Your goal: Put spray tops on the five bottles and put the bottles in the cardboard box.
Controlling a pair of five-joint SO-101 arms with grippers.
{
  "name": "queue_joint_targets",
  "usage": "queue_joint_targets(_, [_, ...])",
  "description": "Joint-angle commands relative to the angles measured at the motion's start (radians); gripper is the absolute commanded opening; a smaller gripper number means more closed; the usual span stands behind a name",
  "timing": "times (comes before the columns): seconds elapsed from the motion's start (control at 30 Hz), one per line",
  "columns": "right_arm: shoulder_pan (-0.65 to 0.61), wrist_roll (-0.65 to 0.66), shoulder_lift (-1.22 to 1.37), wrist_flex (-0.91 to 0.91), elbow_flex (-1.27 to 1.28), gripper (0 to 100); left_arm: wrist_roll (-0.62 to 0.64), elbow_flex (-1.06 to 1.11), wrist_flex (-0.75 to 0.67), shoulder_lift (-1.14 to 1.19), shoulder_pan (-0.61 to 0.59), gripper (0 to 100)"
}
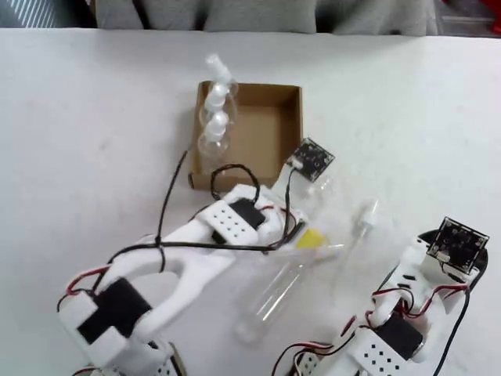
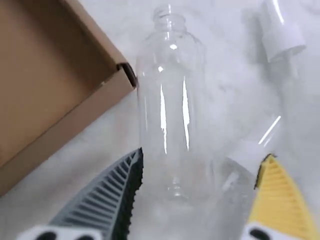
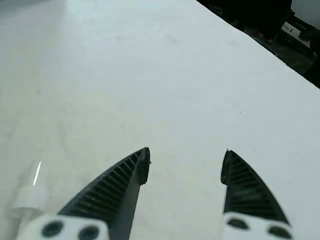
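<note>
Left wrist view shows the left pincer [image 2: 202, 157] spread wide, with an uncapped clear bottle [image 2: 170, 110] lying between its fingers, just beside a corner of the cardboard box [image 2: 50, 85]. A loose spray top [image 2: 281, 37] lies on the counter [image 2: 220, 65], farther from the box. Topped bottles [image 1: 215, 110] are inside the box, along one wall. The right pincer [image 3: 185, 165] is also wide, over the counter, well apart from the box.

The high camera sat above the table [image 1: 78, 117] and looked down from far off, taking in both arms and the whole cardboard box [image 1: 266, 133]. The left wrist camera looked past the left gripper [image 2: 202, 157], very close to a clear bottle [image 2: 170, 115] and a corner of that same box. The right wrist camera looked low across the table past the right gripper [image 3: 186, 151].
</note>
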Motion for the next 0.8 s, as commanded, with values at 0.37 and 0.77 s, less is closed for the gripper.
queue_joint_targets(0.37, [-0.002, 0.014, -0.004, 0.008, 0.008, 20.4, 0.000, -0.160, -0.014, 0.189, -0.002, 32])
queue_joint_targets(0.77, [-0.002, 0.011, -0.004, 0.008, 0.008, 20.4, -0.123, -0.158, -0.015, 0.186, 0.122, 3])
